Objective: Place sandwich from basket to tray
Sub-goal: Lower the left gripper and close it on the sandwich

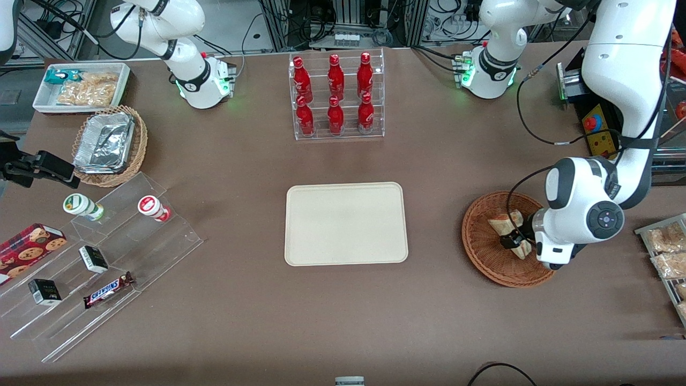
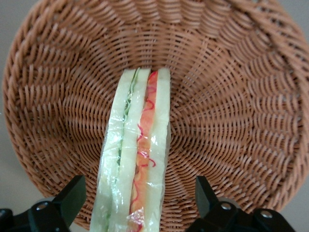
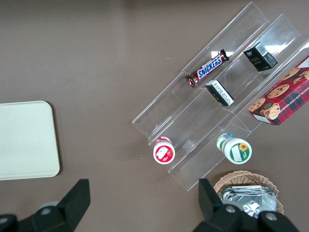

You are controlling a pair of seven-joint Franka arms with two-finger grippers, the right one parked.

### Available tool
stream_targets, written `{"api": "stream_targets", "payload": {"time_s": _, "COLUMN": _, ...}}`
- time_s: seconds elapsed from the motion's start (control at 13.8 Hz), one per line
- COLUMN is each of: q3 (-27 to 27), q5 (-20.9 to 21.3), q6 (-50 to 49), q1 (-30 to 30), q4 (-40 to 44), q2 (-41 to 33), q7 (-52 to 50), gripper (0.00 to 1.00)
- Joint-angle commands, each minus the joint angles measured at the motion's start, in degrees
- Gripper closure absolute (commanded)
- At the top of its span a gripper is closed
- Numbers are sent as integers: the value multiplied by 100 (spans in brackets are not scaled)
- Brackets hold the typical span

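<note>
Gripper (image 2: 135,205) wide open astride sandwich (image 2: 137,159).

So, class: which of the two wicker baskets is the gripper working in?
The gripper is in the reddish-brown basket holding the sandwich; the paler basket holds foil.

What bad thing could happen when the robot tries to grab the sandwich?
The gripper is open, its fingers apart on both sides of the sandwich in the basket. The shiny wrap might let it slip out. Squeezing hard might squash the soft bread. It could also drop before reaching the tray.
</note>
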Motion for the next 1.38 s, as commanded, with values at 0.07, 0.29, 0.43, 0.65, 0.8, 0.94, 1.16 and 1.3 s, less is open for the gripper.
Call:
{"api": "stream_targets", "payload": {"time_s": 0.07, "q3": -7, "q5": -41, "q6": 82, "q1": -39, "q4": -185, "q2": -130, "q7": -120, "gripper": 0}}
{"api": "stream_targets", "payload": {"time_s": 0.29, "q3": -7, "q5": -6, "q6": 65, "q1": -74, "q4": -195, "q2": -209, "q7": -252, "gripper": 0}}
{"api": "stream_targets", "payload": {"time_s": 0.43, "q3": -7, "q5": 21, "q6": 47, "q1": -117, "q4": -203, "q2": -288, "q7": -208, "gripper": 0}}
{"api": "stream_targets", "payload": {"time_s": 0.65, "q3": -7, "q5": 56, "q6": 20, "q1": -231, "q4": -203, "q2": -306, "q7": -129, "gripper": 0}}
{"api": "stream_targets", "payload": {"time_s": 0.8, "q3": -7, "q5": 82, "q6": 20, "q1": -232, "q4": -221, "q2": -297, "q7": -103, "gripper": 0}}
{"api": "stream_targets", "payload": {"time_s": 0.94, "q3": -7, "q5": 117, "q6": 38, "q1": -232, "q4": -308, "q2": -306, "q7": -85, "gripper": 0}}
{"api": "stream_targets", "payload": {"time_s": 1.16, "q3": 2, "q5": 117, "q6": 29, "q1": -223, "q4": -335, "q2": -323, "q7": 46, "gripper": 1}}
{"api": "stream_targets", "payload": {"time_s": 1.3, "q3": 19, "q5": 126, "q6": 20, "q1": -197, "q4": -335, "q2": -341, "q7": 117, "gripper": 6}}
